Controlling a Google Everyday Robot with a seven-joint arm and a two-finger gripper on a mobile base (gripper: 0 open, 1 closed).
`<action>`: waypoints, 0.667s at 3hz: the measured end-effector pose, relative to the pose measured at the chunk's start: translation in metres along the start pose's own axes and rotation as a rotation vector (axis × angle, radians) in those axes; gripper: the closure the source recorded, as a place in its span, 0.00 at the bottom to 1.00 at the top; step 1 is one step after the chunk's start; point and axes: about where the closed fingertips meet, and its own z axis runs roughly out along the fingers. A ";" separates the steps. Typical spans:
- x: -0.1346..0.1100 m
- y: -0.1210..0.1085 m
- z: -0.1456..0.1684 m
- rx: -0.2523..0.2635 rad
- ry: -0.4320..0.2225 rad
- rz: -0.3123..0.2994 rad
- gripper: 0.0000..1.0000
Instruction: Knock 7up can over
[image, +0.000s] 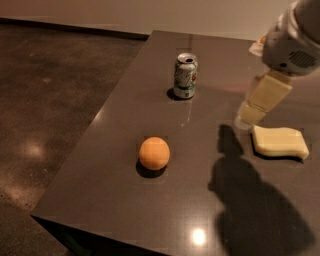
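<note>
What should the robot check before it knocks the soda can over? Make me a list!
1. 7up can standing upright on the table: ok.
2. Claw right of the can, near the sponge: ok.
3. Claw touching the can: not ok, gap between.
4. Way from claw to can free: ok.
5. Orange ball off that way: ok.
6. Claw's height above the table: cannot tell.

The 7up can (185, 76), far on the glossy dark grey-brown tabletop (125, 200), is silver-white with green markings and a silver top. The ball (154, 153) nearer is plain orange. The wavy sponge (278, 142) at the right is pale yellow. The claw (246, 119), hanging just left of the sponge, is cream-yellow under a light grey arm (292, 42). The floor (50, 100) is mottled dark brown.
</note>
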 end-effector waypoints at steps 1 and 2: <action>-0.036 -0.030 0.036 0.046 -0.074 0.104 0.00; -0.061 -0.066 0.073 0.082 -0.137 0.206 0.00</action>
